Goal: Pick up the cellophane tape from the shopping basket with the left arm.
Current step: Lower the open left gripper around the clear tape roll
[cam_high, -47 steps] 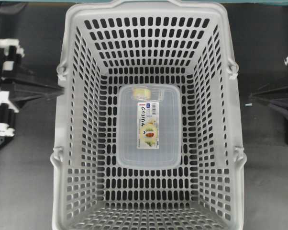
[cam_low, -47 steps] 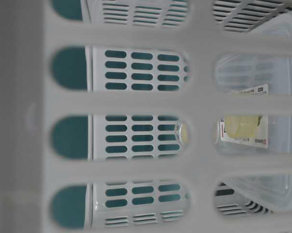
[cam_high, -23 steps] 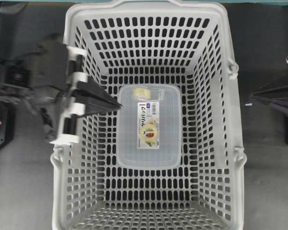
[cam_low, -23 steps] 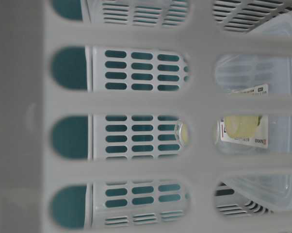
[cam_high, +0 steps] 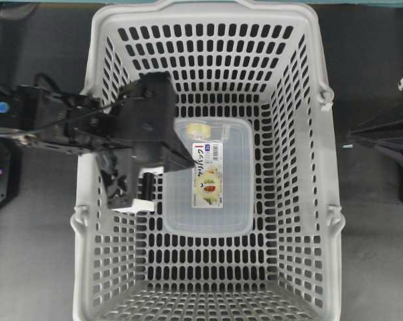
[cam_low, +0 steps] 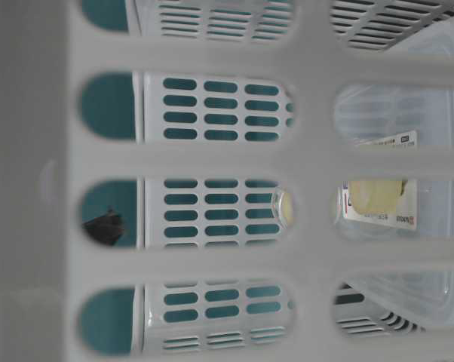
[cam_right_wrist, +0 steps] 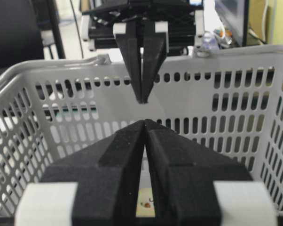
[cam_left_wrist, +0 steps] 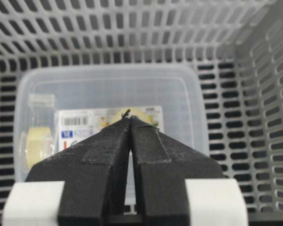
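Observation:
The cellophane tape is a small pale yellowish roll at the far end of a large clear labelled box on the floor of the grey shopping basket. My left gripper is shut and empty. It reaches over the basket's left wall, with its tips above the box's left edge, a little short of the tape. In the left wrist view the tape lies to the left of my shut tips. My right gripper is shut and empty outside the basket's right wall.
The basket's slotted walls rise on all sides of the box. The right wrist view looks across the basket wall at the left gripper. In the table-level view a dark gripper part shows through a wall slot.
My left arm has swung right from outside the basket, over its left wall, to above the box's left edge. It stayed shut. The right arm has not moved.

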Robot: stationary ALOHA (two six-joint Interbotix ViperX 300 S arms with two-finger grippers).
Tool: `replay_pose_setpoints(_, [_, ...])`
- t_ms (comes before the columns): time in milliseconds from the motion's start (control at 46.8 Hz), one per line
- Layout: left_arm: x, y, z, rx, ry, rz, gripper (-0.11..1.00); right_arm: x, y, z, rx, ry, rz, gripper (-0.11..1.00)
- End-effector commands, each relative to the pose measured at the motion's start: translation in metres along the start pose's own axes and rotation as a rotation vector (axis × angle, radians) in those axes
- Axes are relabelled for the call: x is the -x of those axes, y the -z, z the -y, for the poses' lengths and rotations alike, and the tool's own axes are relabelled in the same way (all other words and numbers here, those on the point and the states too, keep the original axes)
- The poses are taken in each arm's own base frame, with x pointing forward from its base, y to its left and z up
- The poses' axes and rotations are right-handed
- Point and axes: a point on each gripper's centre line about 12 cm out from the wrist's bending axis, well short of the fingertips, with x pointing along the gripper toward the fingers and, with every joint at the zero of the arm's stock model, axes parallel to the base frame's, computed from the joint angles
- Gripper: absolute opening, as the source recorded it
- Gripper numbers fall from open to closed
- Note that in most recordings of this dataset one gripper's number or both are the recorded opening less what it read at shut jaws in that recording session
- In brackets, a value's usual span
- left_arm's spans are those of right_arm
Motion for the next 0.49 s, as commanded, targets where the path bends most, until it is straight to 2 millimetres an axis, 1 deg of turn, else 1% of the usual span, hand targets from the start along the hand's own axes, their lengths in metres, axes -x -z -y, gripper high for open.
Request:
replay_pose_setpoints(0, [0.001, -0.011, -0.001, 0.002, -0.005, -0.001, 0.01, -0.002, -0.008, -0.001, -0.005, -0.004, 0.018, 0.04])
replay_pose_setpoints(64, [-0.006, -0.01, -0.001, 0.004, -0.005, -0.028, 0.04, -0.002, -0.008, -0.001, -0.005, -0.004, 0.018, 0.14])
replay_pose_setpoints(107, [-0.011, -0.009, 0.0, 0.003, -0.004, -0.041, 0.11, -0.002, -0.008, -0.001, -0.008, -0.004, 0.018, 0.21])
replay_pose_setpoints(150, [-0.017, -0.01, 0.001, 0.0, -0.004, -0.055, 0.21, -0.002, -0.009, -0.001, -0.011, -0.004, 0.024, 0.32])
replay_pose_setpoints(256, [-0.032, -0.01, 0.004, -0.007, 0.0, -0.086, 0.54, -0.002, -0.009, -0.001, -0.032, -0.005, 0.024, 0.59])
replay_pose_setpoints(299, [-0.038, -0.011, 0.006, -0.013, 0.004, -0.096, 0.68, -0.002, -0.009, -0.001, -0.041, -0.005, 0.023, 0.67])
replay_pose_setpoints(342, [-0.045, -0.011, 0.007, -0.007, 0.004, -0.109, 0.78, -0.002, -0.008, -0.001, -0.047, -0.004, 0.02, 0.72])
replay_pose_setpoints(385, [-0.055, -0.009, 0.007, -0.006, 0.003, -0.132, 0.86, -0.002, -0.009, -0.001, -0.049, -0.004, 0.02, 0.74])
replay_pose_setpoints(427, [-0.061, -0.008, 0.007, -0.005, 0.002, -0.151, 0.9, -0.002, -0.009, -0.001, -0.047, -0.005, 0.02, 0.74])
replay_pose_setpoints(470, [-0.068, -0.006, 0.008, -0.003, 0.002, -0.176, 0.9, -0.002, -0.009, -0.001, -0.049, -0.004, 0.02, 0.73])
